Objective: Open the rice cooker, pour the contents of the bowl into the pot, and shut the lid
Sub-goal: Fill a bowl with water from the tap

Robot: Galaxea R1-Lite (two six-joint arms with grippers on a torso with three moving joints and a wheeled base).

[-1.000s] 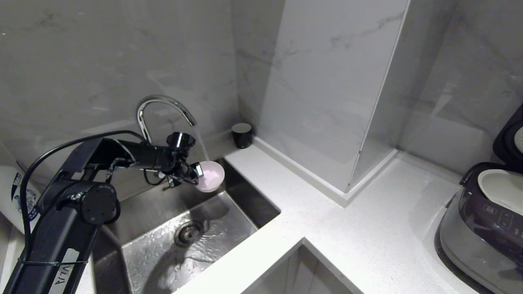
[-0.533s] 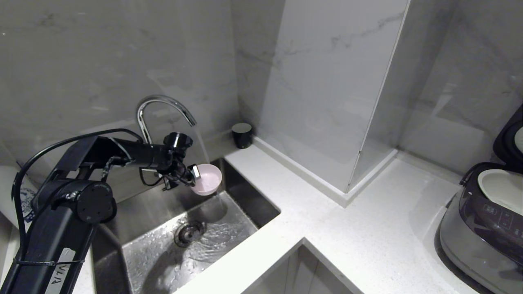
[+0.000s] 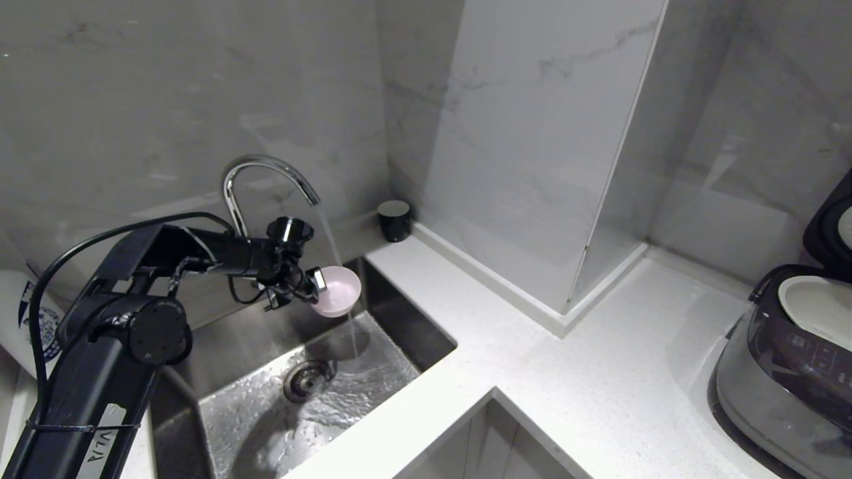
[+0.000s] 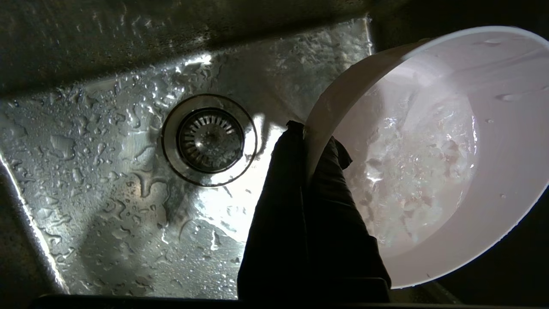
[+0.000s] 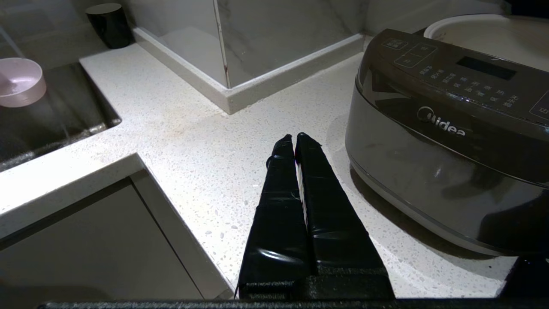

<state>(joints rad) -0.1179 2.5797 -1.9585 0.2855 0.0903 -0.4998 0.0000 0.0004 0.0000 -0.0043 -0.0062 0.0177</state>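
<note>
— Clearance status at the sink?

— My left gripper is clamped on the rim of the bowl, held over the basin under the faucet; water runs past it toward the drain. Steel walls stand close on the basin's far side.

— Right side?

— My right gripper has its fingers pressed together above the white speckled countertop, beside the rice cooker. Lid raised, pot exposed. Marble walls enclose the corner.

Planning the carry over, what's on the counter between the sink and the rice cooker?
Bare white countertop between sink and rice cooker, shown in the head view.
</note>
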